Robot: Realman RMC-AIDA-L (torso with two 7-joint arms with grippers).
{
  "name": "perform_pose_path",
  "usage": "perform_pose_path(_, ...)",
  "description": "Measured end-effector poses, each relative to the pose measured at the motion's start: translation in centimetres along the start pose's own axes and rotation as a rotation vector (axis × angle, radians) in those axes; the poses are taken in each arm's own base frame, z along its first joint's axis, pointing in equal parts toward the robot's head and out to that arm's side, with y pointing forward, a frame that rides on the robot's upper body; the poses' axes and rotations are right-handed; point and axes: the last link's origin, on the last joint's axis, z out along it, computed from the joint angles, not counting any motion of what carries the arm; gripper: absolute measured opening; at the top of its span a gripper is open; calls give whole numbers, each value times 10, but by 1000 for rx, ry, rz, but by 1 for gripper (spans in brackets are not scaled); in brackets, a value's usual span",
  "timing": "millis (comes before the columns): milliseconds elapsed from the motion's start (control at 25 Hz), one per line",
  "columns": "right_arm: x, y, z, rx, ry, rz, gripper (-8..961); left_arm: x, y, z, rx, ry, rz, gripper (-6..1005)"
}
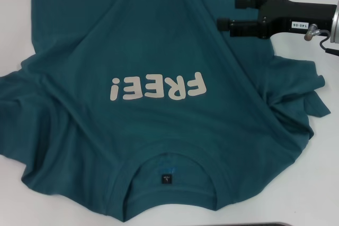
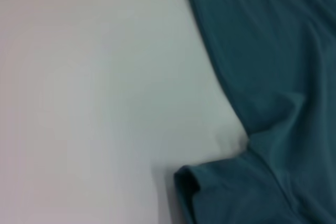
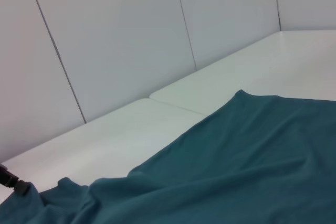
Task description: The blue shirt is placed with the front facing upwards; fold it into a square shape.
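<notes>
Shirt [image 1: 159, 67] spread front-up on the white surface [image 2: 79, 103], collar [image 1: 169, 181] nearest the robot, "FREE!" lettering [image 1: 158, 87] across the chest, unfolded and far from square. Right claw [image 1: 226, 15] above the shirt's right side, just beyond the lettering, two black fingers parted with only cloth showing below, nothing gripped. Left claw only a black tip at the left edge of the right wrist view; open or closed, cannot tell.

Likely trouble, judged from the lay of the cloth:
- Right sleeve [image 1: 304, 99] bunched and creased beside the lettering; folded as is, lumps carried into the fold and a crooked edge.
- Diagonal ridges running from the lettering up toward the claw; a pinch on one ridge apt to lift a single layer only, leaving the back layer behind.
- Left shoulder rumpled too; uneven sides, so a skewed rectangle rather than a square.
- Grab too far in from the edge, and the whole shirt dragged across the surface instead of folding.

Hidden or unclear:
- Hem cut off beyond the lettering in the head view; left sleeve partly cut off there, a rolled cuff [image 2: 189, 184] seen only by the left wrist.
- Whether the right claw's fingertips touch the cloth, impossible to say.
- Text on the small neck label [image 1: 167, 179] unreadable.
</notes>
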Motion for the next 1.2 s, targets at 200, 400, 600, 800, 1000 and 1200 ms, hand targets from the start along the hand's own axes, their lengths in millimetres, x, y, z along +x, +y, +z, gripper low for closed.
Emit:
perform_pose_path(200,1,1,1,-5,-5,8,926,9,-4,-5,43,2,28,26)
perform_pose_path(400,2,2,3,-12,-4,16,926,13,-9,-11,84,-1,36,36)
perform_pose_path(600,2,2,3,-12,-6,16,926,17,-13,-17,120,6,43,45)
perform_pose_path(800,1,3,3,-17,-7,15,926,18,-13,-17,122,5,45,55)
perform_pose_path(1000,1,3,3,-17,-11,16,926,17,-7,-16,83,0,44,65)
perform_pose_path(1200,2,3,3,-15,-11,17,926,20,12,-16,-37,-2,52,75)
